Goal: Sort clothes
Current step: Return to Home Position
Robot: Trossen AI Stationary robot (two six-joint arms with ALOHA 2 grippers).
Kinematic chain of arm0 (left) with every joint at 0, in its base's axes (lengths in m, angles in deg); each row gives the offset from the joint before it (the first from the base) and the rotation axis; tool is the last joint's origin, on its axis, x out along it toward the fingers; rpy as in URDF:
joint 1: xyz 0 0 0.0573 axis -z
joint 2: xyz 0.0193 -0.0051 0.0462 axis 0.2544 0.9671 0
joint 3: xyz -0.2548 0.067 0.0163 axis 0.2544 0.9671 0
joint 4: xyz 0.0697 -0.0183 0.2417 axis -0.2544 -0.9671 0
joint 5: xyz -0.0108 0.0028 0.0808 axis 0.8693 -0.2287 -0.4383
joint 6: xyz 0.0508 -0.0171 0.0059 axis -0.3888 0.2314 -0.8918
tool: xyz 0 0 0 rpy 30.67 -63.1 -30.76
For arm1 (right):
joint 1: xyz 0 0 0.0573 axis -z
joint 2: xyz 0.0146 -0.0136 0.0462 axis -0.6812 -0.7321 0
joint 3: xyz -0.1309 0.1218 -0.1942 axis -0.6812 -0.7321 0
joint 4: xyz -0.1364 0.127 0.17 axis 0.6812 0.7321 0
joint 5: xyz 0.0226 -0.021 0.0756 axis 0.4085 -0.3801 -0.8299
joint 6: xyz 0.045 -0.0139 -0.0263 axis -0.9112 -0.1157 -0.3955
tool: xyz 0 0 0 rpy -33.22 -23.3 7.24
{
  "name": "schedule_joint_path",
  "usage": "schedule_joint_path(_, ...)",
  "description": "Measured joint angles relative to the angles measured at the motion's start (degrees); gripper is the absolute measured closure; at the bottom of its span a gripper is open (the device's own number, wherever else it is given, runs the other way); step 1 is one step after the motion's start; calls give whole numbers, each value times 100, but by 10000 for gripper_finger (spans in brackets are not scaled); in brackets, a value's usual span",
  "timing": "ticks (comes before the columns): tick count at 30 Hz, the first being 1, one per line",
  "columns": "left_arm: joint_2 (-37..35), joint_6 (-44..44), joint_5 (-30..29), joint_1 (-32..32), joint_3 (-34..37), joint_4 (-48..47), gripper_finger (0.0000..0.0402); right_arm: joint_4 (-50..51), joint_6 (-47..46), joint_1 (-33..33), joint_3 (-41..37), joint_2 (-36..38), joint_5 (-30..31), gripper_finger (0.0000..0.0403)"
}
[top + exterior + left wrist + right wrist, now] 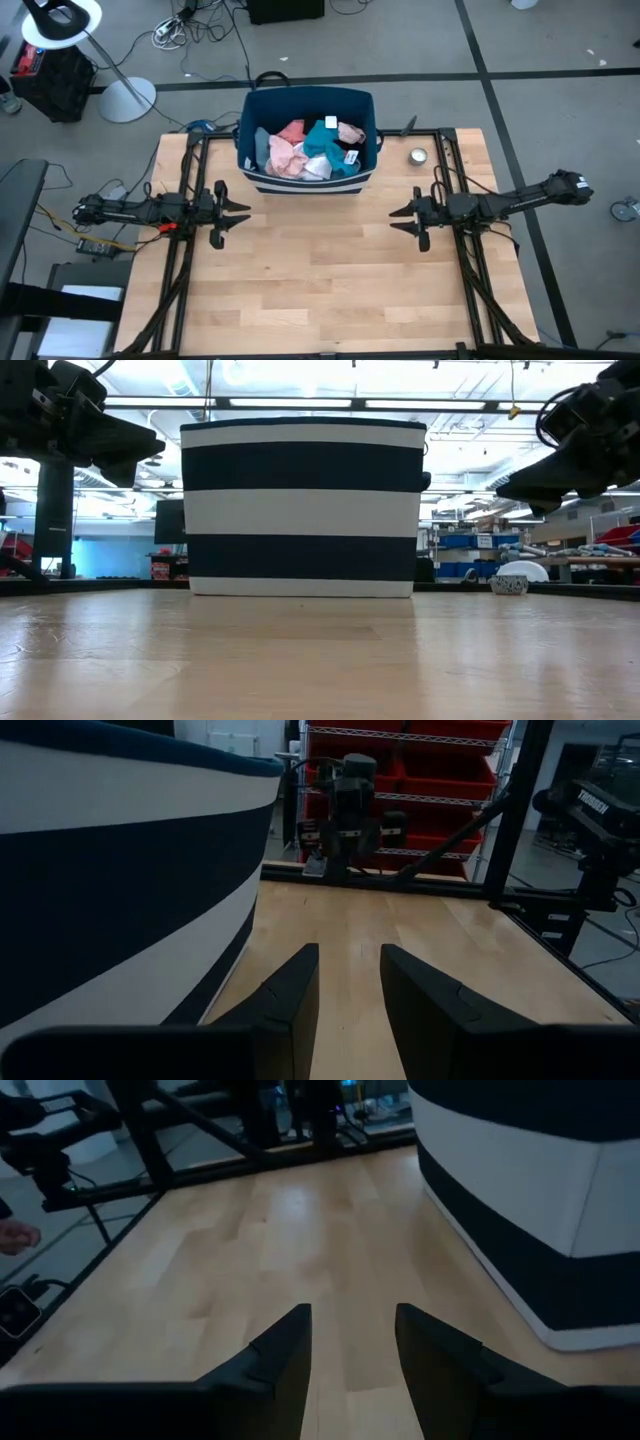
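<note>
1. Navy fabric bin (300, 184) with white stripes stands upright at the far middle of the pale wood surface (320, 290); it is open on top, and a dark handle loop shows at its far rim
2. Clothes (308, 152) lie heaped inside the bin. Coral-pink pieces (284, 156) sit toward its left side and far edge. A teal piece (324, 142) lies in the middle with a small white tag (331, 123) on it. White fabric (318, 170) lies against the near wall
3. Left arm (150, 209) reaches in from the left edge and points toward the middle. The left jaws are spread with only bare boards between them, near the bin's near-left corner but apart from it. In the left wrist view both dark fingers (285, 1010) stand parted, with the striped wall just beside them
4. Right arm (500, 203) mirrors it from the right edge. The right jaws are spread and grip nothing, and they sit well apart from the left jaws. In the right wrist view the parted fingers (275, 1360) frame plain wood, with the bin off to one side
5. Small round metal tin (418, 156) sits just right of the bin, not touching it
6. Low view: the bin fills the centre, and both arms hang above the boards to either side of it
</note>
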Motion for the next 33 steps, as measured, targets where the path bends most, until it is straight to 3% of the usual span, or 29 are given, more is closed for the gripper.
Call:
schedule_joint_path(24,0,0,-22,0,-2,1,286,569,1156,4,-193,2219,-8,255)
schedule_joint_path(33,0,-2,-20,0,0,1,286,603,1009,74,-196,2240,173,255)
